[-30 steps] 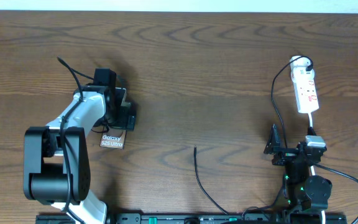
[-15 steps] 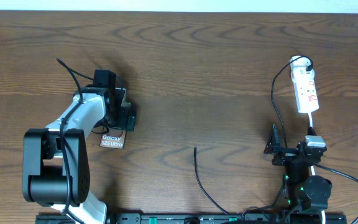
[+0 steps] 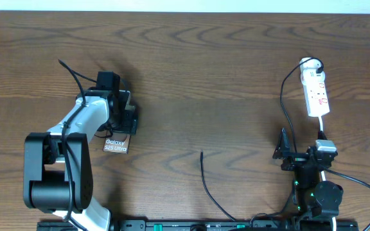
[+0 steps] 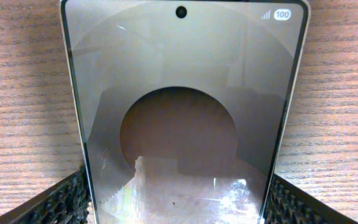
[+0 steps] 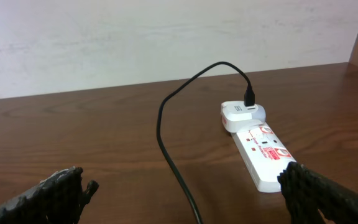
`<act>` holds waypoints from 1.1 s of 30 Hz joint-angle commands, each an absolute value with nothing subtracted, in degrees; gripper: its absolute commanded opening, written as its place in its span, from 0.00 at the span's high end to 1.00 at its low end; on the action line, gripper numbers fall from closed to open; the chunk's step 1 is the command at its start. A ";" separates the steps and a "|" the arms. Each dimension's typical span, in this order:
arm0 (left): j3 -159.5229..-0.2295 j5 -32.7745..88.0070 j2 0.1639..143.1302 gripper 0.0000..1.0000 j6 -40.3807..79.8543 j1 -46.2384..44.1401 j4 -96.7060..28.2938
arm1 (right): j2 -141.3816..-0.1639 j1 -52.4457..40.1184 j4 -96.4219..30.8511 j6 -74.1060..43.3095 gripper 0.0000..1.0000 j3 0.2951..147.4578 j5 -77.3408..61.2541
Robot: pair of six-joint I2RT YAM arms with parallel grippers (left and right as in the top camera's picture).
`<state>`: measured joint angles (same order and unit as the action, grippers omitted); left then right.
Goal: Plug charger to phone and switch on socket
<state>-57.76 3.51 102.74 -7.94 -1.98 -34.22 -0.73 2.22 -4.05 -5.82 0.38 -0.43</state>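
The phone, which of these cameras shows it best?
The left wrist view: the phone fills the frame, glossy face up. Overhead, only its lettered end shows under the left arm. The right wrist view misses it.

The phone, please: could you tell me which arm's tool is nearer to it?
Left. The left tool straddles the phone across its long edges; the right tool sits far across the table, nearer the socket.

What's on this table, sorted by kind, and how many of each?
Phone: 1
Power strip: 1
Charger cable: 1
Robot arms: 2
Total: 5
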 commanded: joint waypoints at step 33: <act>-56.07 2.76 103.74 0.22 -8.51 -1.96 -34.41 | -0.49 1.78 -4.29 -5.28 0.01 0.30 -0.58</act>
<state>-57.76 3.53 102.74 -7.94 -1.98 -34.22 -0.73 2.22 -4.05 -5.82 0.38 -0.43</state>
